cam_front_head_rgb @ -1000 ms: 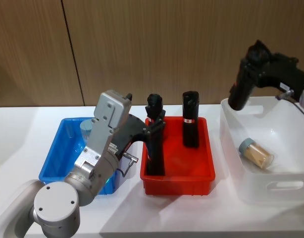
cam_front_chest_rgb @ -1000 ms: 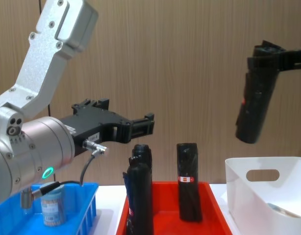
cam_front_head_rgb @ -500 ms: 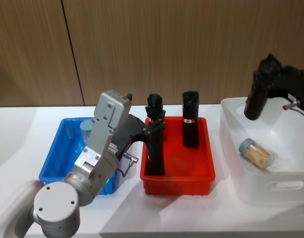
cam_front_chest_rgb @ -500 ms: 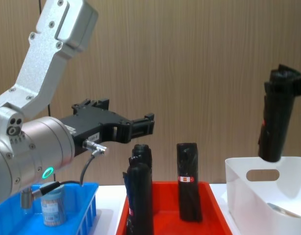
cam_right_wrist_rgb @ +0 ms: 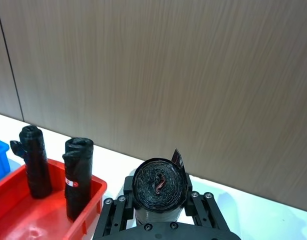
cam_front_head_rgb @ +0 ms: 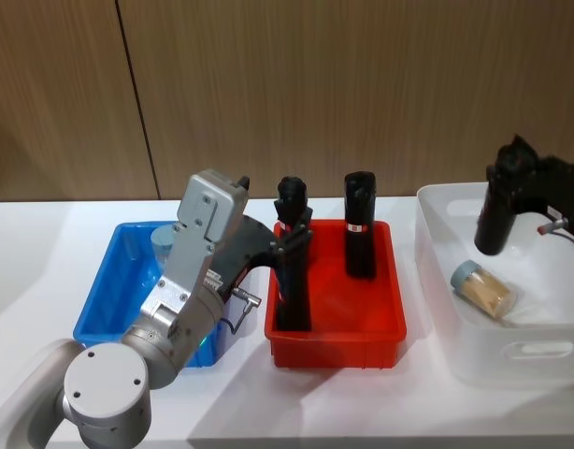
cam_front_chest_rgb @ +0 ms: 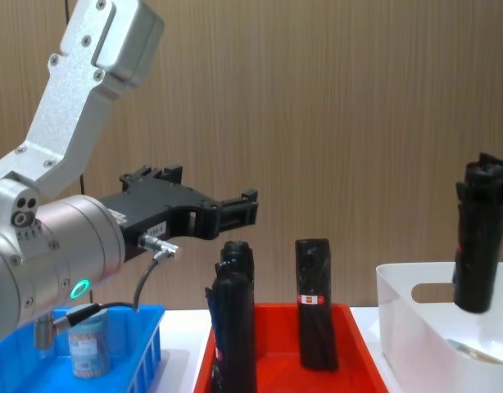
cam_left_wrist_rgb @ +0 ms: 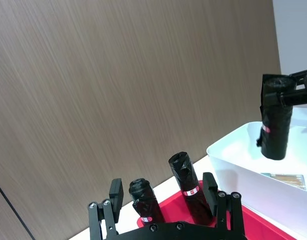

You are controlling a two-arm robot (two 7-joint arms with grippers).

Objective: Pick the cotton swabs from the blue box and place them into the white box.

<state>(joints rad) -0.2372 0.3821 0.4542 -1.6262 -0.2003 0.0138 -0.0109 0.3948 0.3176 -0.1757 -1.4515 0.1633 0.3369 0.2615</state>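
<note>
Right gripper (cam_right_wrist_rgb: 158,212) is closed on a black roll (cam_front_head_rgb: 494,220), holding it upright over the far part of the white box (cam_front_head_rgb: 511,360) at the right of the table. In the chest view the roll's lower end hangs about level with the box rim. That is a black cylinder, not a swab jar, so what is carried does not match the stated task.

One swab jar (cam_front_head_rgb: 483,287) lies on its side in the white box, lid toward the left, just near of the hanging roll. A second swab jar (cam_front_chest_rgb: 89,348) stands upright in the blue box (cam_front_head_rgb: 102,309) at the left, at its far side, partly behind the left arm.

Left gripper (cam_left_wrist_rgb: 166,215) hovers above the gap between the blue box and the red bin (cam_front_head_rgb: 336,332), fingers spread wide, nothing in them. Three more black rolls (cam_front_head_rgb: 359,234) stand upright in the red bin, in the middle.

Step in hand, as I judge it: a drop-off at the white box, with the wrong item. Next move calls for lowering the roll clear of the lying jar, or carrying it left to the red bin. Then the left gripper needs to tip down into the blue box, straddle the standing jar's lid and close on it.
</note>
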